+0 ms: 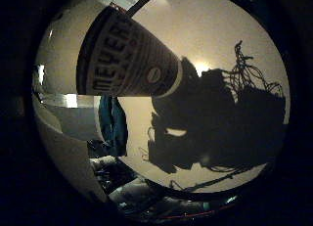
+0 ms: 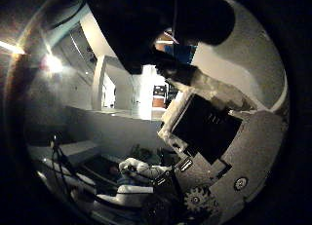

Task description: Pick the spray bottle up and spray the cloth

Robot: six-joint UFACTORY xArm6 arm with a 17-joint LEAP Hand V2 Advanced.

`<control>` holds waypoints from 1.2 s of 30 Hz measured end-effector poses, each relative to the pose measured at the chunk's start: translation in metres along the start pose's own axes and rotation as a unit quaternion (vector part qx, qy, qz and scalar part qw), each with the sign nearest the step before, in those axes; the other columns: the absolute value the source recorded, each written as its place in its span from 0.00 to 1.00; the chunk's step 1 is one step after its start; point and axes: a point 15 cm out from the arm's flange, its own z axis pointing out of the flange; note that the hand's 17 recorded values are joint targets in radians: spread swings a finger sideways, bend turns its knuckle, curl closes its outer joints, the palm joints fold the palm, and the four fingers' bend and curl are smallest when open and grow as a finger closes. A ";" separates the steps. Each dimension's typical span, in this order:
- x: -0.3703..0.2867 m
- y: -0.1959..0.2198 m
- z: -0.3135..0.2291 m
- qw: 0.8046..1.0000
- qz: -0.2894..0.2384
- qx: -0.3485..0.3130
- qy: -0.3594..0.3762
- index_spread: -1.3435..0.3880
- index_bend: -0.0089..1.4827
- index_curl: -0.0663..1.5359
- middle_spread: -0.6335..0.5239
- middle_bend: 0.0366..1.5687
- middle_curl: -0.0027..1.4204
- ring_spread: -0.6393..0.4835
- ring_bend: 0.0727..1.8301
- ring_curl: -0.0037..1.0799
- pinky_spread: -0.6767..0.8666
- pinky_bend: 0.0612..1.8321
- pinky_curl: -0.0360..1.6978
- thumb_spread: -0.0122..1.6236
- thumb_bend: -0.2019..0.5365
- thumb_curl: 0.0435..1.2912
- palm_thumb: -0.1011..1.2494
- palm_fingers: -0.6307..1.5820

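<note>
The spray bottle (image 1: 129,57) fills much of the little-finger view, close against the palm, above the pale table (image 1: 210,35). A blue cloth (image 1: 113,125) lies at the table's edge. The robot hand (image 2: 209,132) shows, but its grip cannot be told.

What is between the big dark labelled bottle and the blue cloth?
Nothing. In the little finger side view, the dark labelled spray bottle almost meets the crumpled blue cloth below it.

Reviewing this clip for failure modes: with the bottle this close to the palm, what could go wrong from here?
1. The spray bottle fills much of the little finger side view, yet no fingers show around it, so the grip cannot be confirmed; it might slip.
2. The teal cloth is only partly visible past the bottle on the white table, so the spray could miss it.
</note>
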 end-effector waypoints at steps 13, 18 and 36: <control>-0.022 -0.030 -0.011 0.998 -0.022 0.058 -0.016 0.48 0.56 0.74 0.27 0.69 0.75 0.33 0.70 0.70 0.30 0.84 0.29 0.56 0.25 0.27 0.75 0.78; -0.032 -0.032 -0.024 0.997 -0.031 0.070 -0.008 0.52 0.62 0.76 0.31 0.74 0.76 0.34 0.70 0.74 0.32 0.84 0.32 0.57 0.26 0.29 0.81 0.79; -0.112 -0.005 -0.068 0.991 -0.050 0.026 0.121 0.60 0.68 0.73 0.38 0.80 0.71 0.35 0.71 0.81 0.33 0.82 0.40 0.68 0.26 0.33 0.89 0.78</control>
